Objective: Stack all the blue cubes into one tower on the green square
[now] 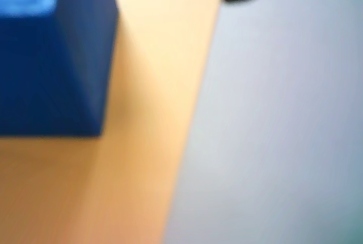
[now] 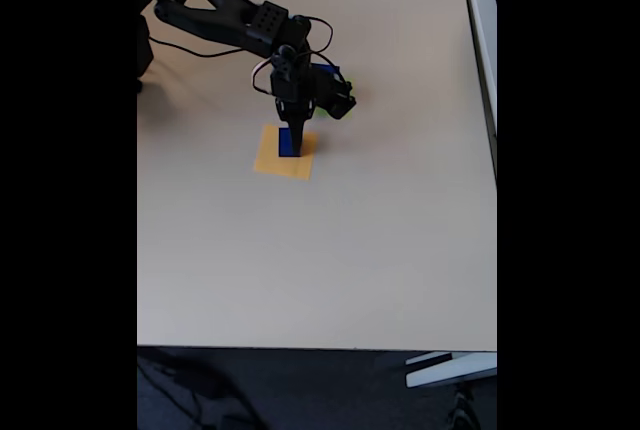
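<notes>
Step in hand: by my judgement, picking up the blue cube (image 2: 289, 142) that stands on the orange-yellow square (image 2: 270, 162), to carry it over to the stack.

My end effector (image 2: 293, 146): lowered onto that cube in the fixed view, fingers pointing straight down. They hide most of the cube, but they are spread and not yet pinching it.

Wrist view: blurred and very close. The blue cube (image 1: 54, 74) sits at the upper left, its top face lit paler, on the orange-yellow square (image 1: 153, 85). The pale counter (image 1: 272, 130) lies to the right. A dark shape at the top edge is probably part of me, though I cannot be sure.

Other cubes: a dark-blue mass (image 2: 326, 78) shows just behind my wrist in the fixed view, with a sliver of green (image 2: 322, 112) beside it. I take this for the tower on the green square, largely hidden by my arm.

Counter (image 2: 320, 260): otherwise bare in front of me.

Doing it well: centre the cube between my fingers and grip its flat sides squarely, low enough that it cannot pivot. Lift straight up before swinging, so the paper does not drag along.

Risk: my wrist passes close to the tower, so I should rise high before moving across.
</notes>
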